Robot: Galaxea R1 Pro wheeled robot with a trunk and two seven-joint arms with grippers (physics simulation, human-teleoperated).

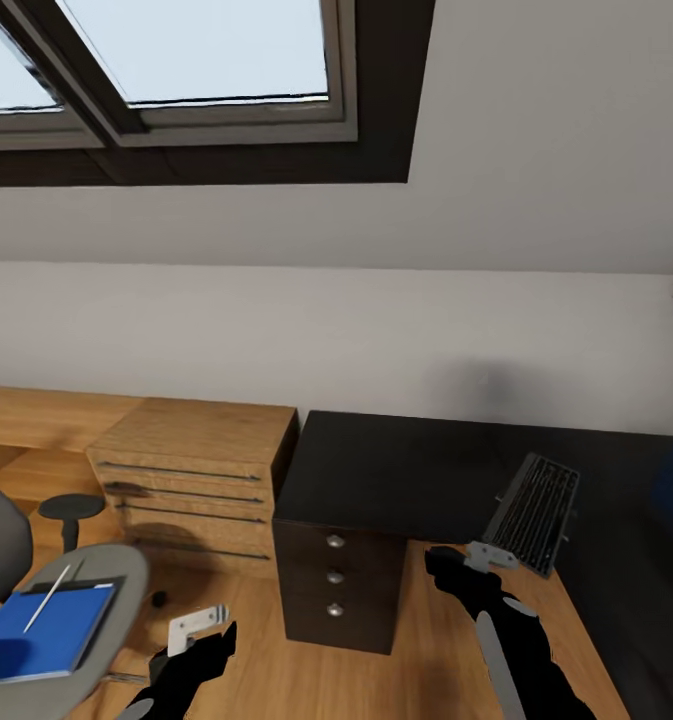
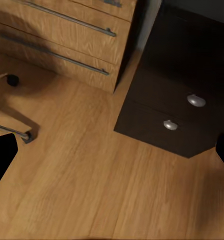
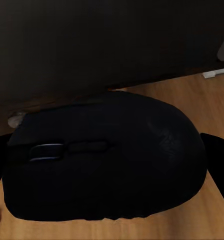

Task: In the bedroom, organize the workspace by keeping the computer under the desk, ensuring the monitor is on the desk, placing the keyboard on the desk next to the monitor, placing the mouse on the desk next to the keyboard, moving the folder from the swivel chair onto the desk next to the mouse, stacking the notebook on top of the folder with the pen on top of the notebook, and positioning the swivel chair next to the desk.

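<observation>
Right tool (image 1: 446, 562) is clamped on the mouse (image 3: 104, 157); in the right wrist view the dark oval body sits between the two fingers, wheel visible, so it's a carry grip, held at the bench (image 1: 396, 470) edge, lower centre of the head view, for a drop beside the keyboard

Keyboard (image 1: 533, 512) lies on the glossy black top, lower right of centre, angled, one end close to the bench's front edge just beside the right tool; judgement: it was put there first so the mouse has a reference to land next to

Left tool (image 1: 191, 650) hangs low at bottom left, over the wood floor near the black drawer unit (image 2: 184, 107); fingertips sit at opposite edges of the left wrist view with nothing between them, so wide and empty, likely parked out of the way

Swivel chair (image 1: 76, 640) at lower left carries the blue folder (image 1: 46, 630) with a thin white pen (image 1: 48, 598) lying on it; not yet moved to the bench

Light wooden drawer cabinet (image 1: 191, 480) stands just left of the bench

Something blue shows at the right edge, cut off, can't tell what
</observation>
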